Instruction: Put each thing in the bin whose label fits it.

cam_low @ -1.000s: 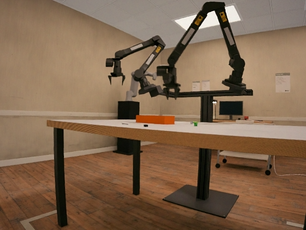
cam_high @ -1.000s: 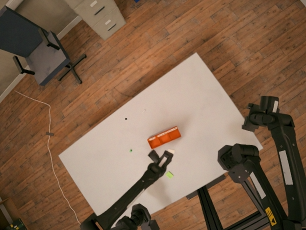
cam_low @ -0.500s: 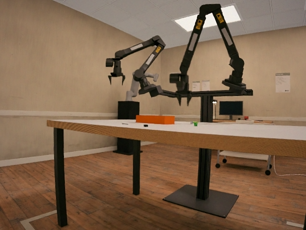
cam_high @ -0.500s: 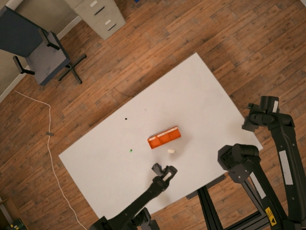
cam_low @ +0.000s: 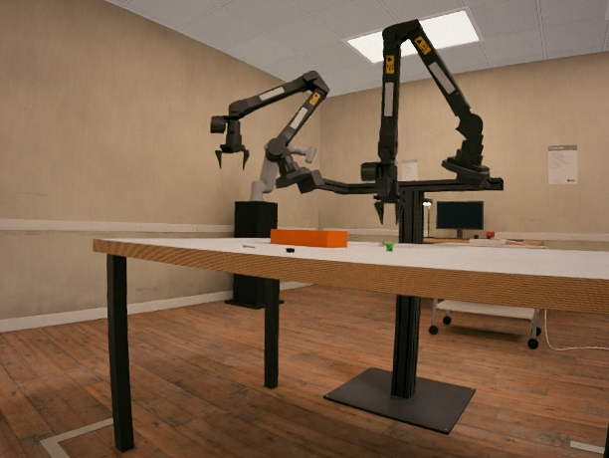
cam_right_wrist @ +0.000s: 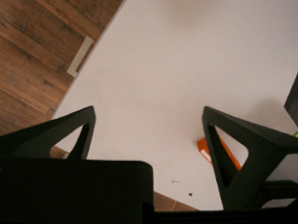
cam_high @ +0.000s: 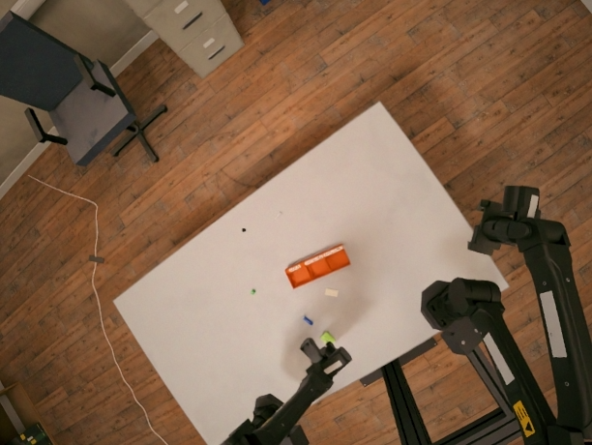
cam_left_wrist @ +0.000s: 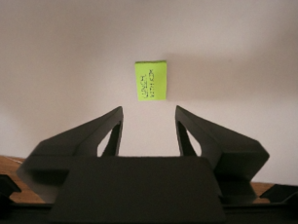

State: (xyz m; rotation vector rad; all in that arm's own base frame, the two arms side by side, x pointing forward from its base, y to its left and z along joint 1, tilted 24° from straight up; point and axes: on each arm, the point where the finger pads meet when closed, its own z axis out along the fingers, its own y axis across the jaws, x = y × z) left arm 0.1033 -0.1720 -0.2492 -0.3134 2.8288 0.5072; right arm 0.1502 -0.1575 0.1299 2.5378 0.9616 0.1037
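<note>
Lining up over the lime-green square pad of paper notes (cam_high: 327, 337) (cam_left_wrist: 151, 81) (cam_right_wrist: 296, 134) looks like the step in hand. Left gripper (cam_high: 328, 345) (cam_low: 388, 214) (cam_left_wrist: 149, 108): jaws part-way apart, nothing between them, pointing down above the white table (cam_high: 397, 184) (cam_low: 498, 261) (cam_left_wrist: 58, 58) (cam_right_wrist: 146, 63). Pad lies flat, handwriting up, just ahead of the fingertips in the wrist view, roughly centred between them sideways. Gap looks wider than the pad, so a small shift forward, then straight down, should straddle it. Right gripper (cam_high: 480, 243) (cam_low: 232, 161) (cam_right_wrist: 149, 108): jaws wide apart, nothing held, off to one side. Handling guess: pad is light, stiff through the stack, softer at sheet edges. Take it low on the two opposite side edges, square on, moderate squeeze; too high a bite may catch only top sheets or fan them, too hard may bow it. Beyond the left jaws, towards the orange three-compartment bin (cam_high: 313, 280) (cam_low: 299, 239) (cam_right_wrist: 202, 143), lie a blue cylinder (cam_high: 308, 320) and a cream flat block (cam_high: 331, 292); keep the fingers off both. Pad's still to be binned; label text unreadable from here, so check it before release. Lower it fully inside one compartment, no corner on a wall, no nudging the bin.
</note>
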